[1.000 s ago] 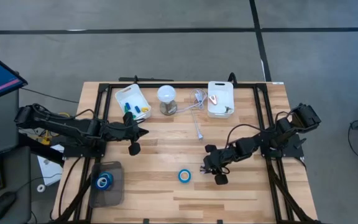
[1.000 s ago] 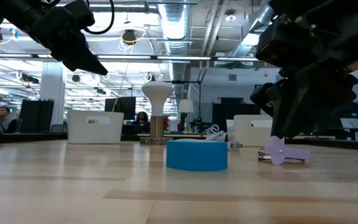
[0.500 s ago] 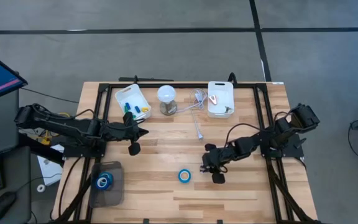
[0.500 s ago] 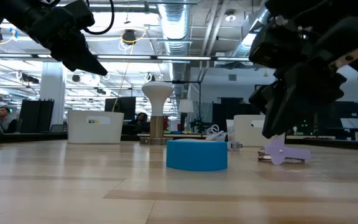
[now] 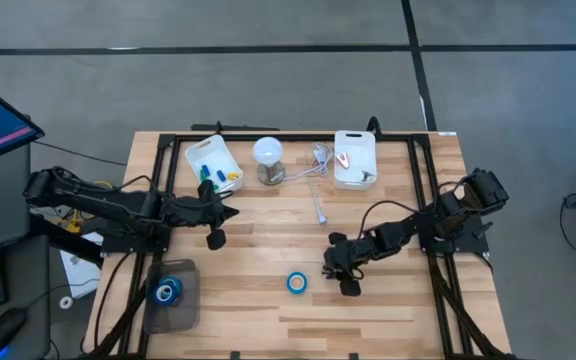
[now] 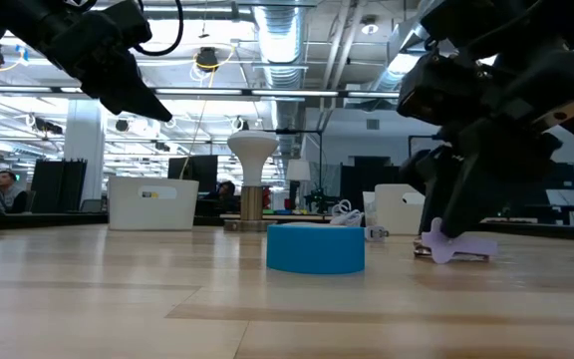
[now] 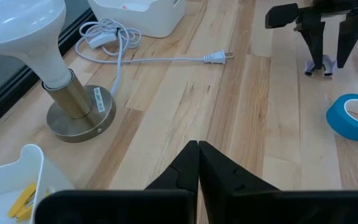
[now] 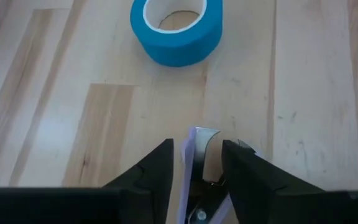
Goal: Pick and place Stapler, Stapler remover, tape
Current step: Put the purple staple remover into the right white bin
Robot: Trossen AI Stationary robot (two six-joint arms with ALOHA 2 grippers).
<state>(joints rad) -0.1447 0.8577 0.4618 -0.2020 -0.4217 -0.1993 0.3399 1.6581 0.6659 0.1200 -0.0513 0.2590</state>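
Observation:
A purple stapler remover lies on the wooden table right of centre; it also shows in the low view. My right gripper is open and slants down over it, one finger on either side. Just left of it a blue tape roll lies flat on the table. A second blue roll lies in a grey tray at the near left. My left gripper hangs shut above the table's left half. No stapler shows plainly. My right gripper's fingers stand close on both sides of the stapler remover's metal jaw end, slanting down from the table's right. I cannot tell whether they touch it. The remover lies flat on the table.
Two white bins stand at the far edge. Between them is a white lamp on a brass base, with its cable and plug lying toward the centre. The near middle of the table is bare wood.
In the low view my right gripper's fingers have tipped and come down around the stapler remover. The remover and the tape roll have stayed where they were.

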